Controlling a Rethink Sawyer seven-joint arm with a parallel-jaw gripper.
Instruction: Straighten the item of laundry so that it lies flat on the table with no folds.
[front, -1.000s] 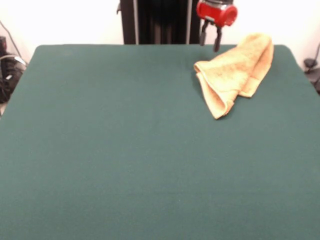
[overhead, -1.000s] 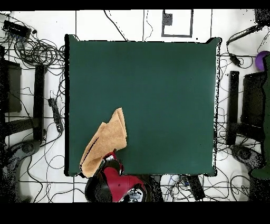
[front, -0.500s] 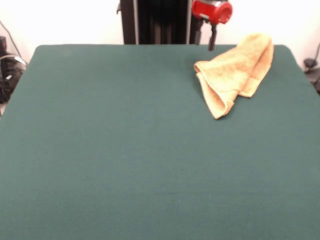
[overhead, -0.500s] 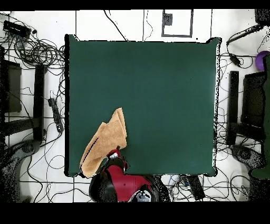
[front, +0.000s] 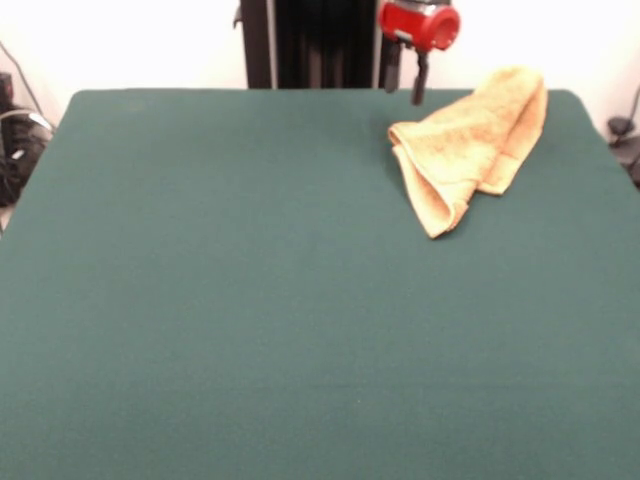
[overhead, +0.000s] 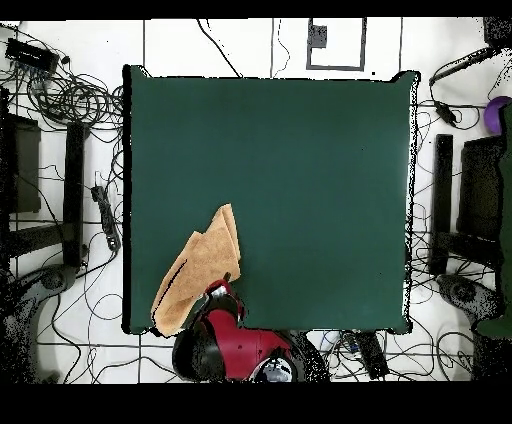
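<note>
Gripper (front: 403, 86) parted, empty, beside towel (front: 470, 145)

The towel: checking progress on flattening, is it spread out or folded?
Folded. The towel lies bunched in overlapping layers near the table corner, not flat.

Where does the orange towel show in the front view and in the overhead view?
Front view: the towel lies folded at upper right, near the table's far right corner.
Overhead view: the towel lies at lower left, near the table's bottom left corner.
Shared landmark: the red pincer beside the towel.
</note>
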